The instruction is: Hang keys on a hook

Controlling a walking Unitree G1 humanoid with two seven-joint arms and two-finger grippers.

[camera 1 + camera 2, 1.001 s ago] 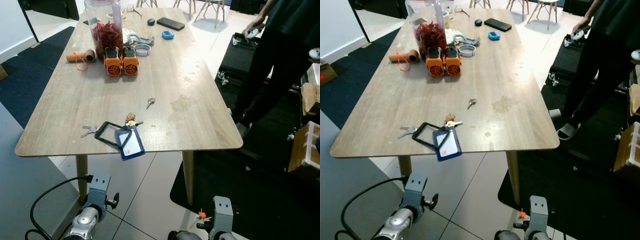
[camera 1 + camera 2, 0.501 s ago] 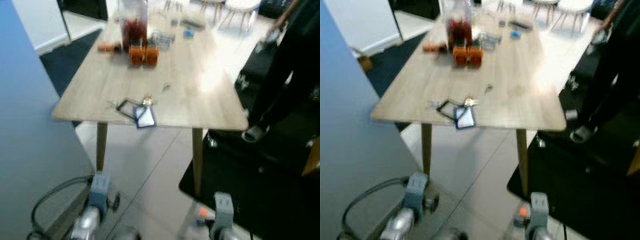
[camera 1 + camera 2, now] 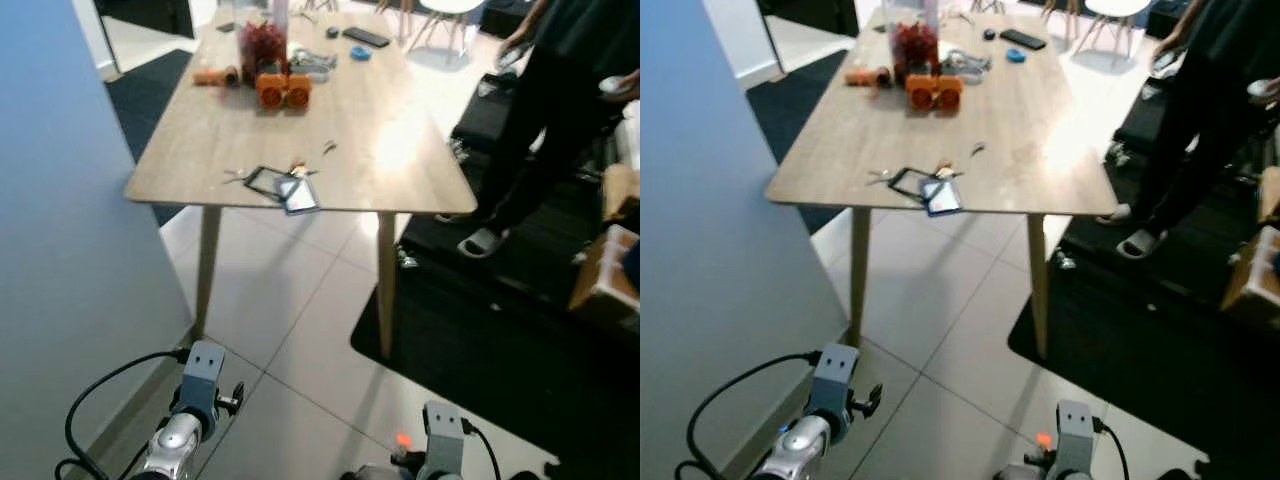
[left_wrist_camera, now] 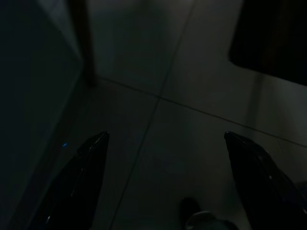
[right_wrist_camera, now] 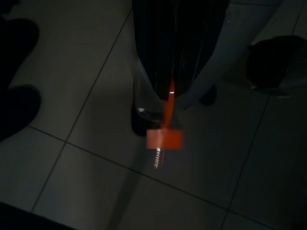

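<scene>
Change: the camera has pulled back since a second ago, and the tabletop (image 3: 230,140) now sits well ahead across bare floor (image 3: 290,330).
Wall: a blue-grey panel (image 3: 70,250) rises on the robot's left.
Person: dark-clothed figure (image 3: 560,110) beside the tabletop's right edge, cut off at the top.
Keys: lying at the near edge (image 3: 237,176), just beside a badge holder (image 3: 298,193); too small to tell their direction.
Left end effector: (image 4: 163,182) fingers spread wide over dark floor.
Right end effector: (image 5: 175,72) clamped on an orange screw hook (image 5: 164,139), threaded tip toward the tiles.
</scene>
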